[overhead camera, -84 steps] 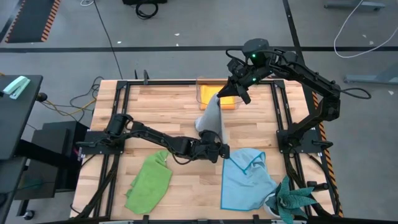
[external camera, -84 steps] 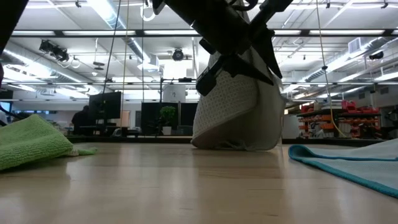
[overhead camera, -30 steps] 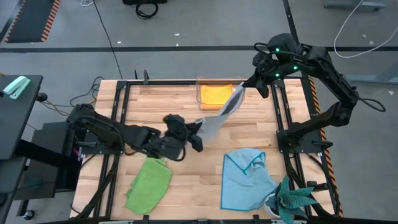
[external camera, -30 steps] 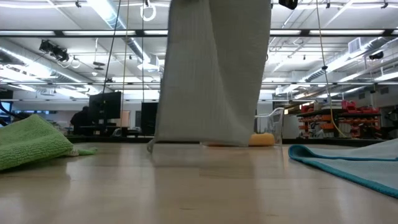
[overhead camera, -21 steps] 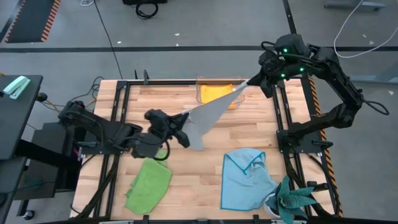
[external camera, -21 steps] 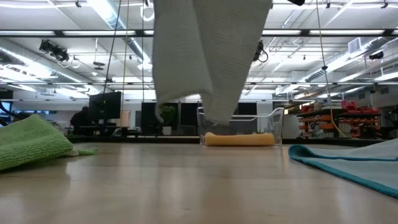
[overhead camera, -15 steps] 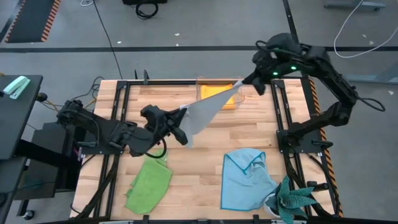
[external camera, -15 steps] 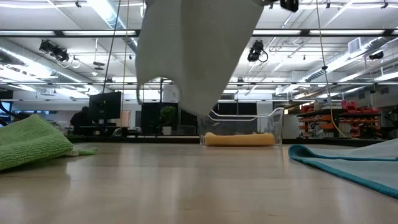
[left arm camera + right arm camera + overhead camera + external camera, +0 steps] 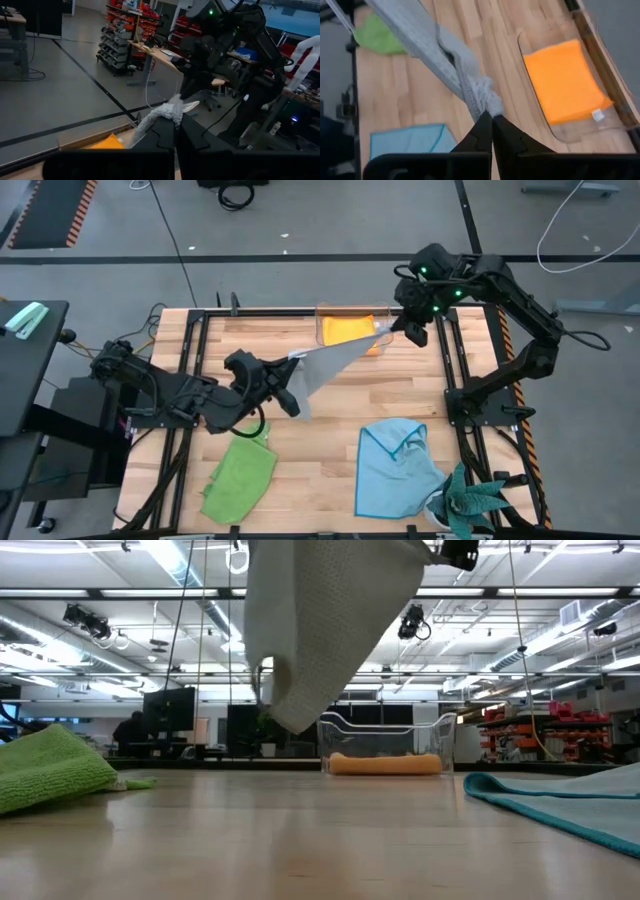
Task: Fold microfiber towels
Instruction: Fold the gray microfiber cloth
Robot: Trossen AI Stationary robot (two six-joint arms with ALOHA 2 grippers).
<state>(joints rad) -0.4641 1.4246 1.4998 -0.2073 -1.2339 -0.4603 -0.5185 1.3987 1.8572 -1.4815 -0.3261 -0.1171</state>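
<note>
A grey towel is stretched in the air between my two grippers above the table's middle; in the low view the grey towel hangs with its lowest fold clear of the table. My left gripper is shut on its left end, my right gripper on its far right end. An orange towel lies flat in a clear box at the far edge. A green towel lies crumpled near left, and a light blue towel lies partly folded near right. My left gripper pinches a bunched part of the towel's left end between its two fingers, which point level toward the table's right. The cloth is lifted clear and runs taut toward the other gripper. My right gripper pinches a bunched corner between its fingertips, slanting down from the far right. From there the towel runs taut to the left gripper, and a loose flap hangs below.
A teal spiky plant stands at the near right corner. Bare wood shows between the green and blue towels. Dark frame rails run along the table's left and right sides.
My left gripper has risen and gone toward the table's left and far side, rolling its wrist. The grey towel, whose lower end reached the table a second ago, now hangs clear and is drawn taut between both grippers. My right gripper has sunk a little.
</note>
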